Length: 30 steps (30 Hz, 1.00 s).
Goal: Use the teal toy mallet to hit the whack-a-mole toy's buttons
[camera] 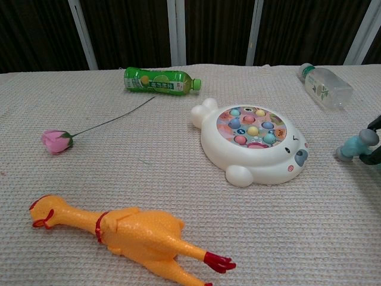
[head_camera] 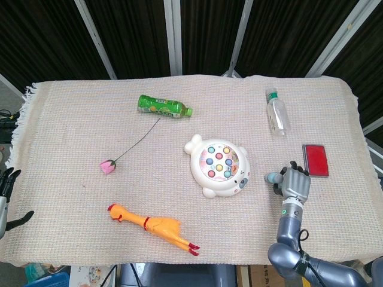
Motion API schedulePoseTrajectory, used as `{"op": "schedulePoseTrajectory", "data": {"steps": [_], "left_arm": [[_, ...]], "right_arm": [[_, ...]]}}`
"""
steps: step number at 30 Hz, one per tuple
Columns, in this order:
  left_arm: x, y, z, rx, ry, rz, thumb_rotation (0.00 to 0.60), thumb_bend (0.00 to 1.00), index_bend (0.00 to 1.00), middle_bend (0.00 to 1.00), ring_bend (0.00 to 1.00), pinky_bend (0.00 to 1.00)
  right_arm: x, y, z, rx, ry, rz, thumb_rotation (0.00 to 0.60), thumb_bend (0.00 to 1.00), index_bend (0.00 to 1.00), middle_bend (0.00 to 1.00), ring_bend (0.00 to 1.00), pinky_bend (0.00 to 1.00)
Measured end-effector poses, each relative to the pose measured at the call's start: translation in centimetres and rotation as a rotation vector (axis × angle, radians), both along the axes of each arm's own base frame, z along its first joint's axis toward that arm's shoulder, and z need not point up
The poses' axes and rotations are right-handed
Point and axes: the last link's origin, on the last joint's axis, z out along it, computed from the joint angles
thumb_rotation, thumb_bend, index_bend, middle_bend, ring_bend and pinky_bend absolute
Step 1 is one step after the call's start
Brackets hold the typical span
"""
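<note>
Right hand point(head_camera: 294, 184) grips teal toy mallet point(camera: 357, 145) (grey-tipped head poking out toward its left); white bear-shaped whack-a-mole toy point(head_camera: 219, 165) near, further left. Left hand point(head_camera: 7, 190) at table edge, fingers apart.

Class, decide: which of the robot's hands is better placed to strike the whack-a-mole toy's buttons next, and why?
The right hand: it already grips the teal toy mallet just beside the whack-a-mole toy. The left hand sits off the table's left edge, holding nothing.

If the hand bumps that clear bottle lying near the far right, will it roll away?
Probably. The clear bottle lies on its side and looks round, so a sideways nudge would likely roll it. It appears nearly empty, hence light. The woven cloth under it may slow it somewhat.
</note>
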Motion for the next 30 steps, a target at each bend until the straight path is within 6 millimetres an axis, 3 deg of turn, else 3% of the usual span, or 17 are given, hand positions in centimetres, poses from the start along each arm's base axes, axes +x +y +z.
{"op": "schedulePoseTrajectory", "data": {"steps": [6,21,30], "left_arm": [[0.08,-0.01,-0.09,-0.008,-0.005,-0.004,0.6,0.0,0.12,0.04,0.0,0.0],[0.16,-0.01,-0.17,-0.018,-0.012,-0.003,0.6,0.0,0.12,0.04,0.0,0.0],[0.18,0.02,-0.26,-0.021,-0.01,-0.001,0.6,0.0,0.12,0.04,0.0,0.0]], "right_arm": [[0.13,-0.02,-0.01,0.007,0.004,0.002,0.6,0.45,0.61,0.22,0.19,0.17],[0.35,0.23,-0.21,0.046,0.023,0.013,0.6,0.45,0.64,0.42,0.32,0.18],[0.49,0.2,-0.09,0.045,0.031,0.03,0.6,0.45,0.66,0.47,0.39,0.21]]}}
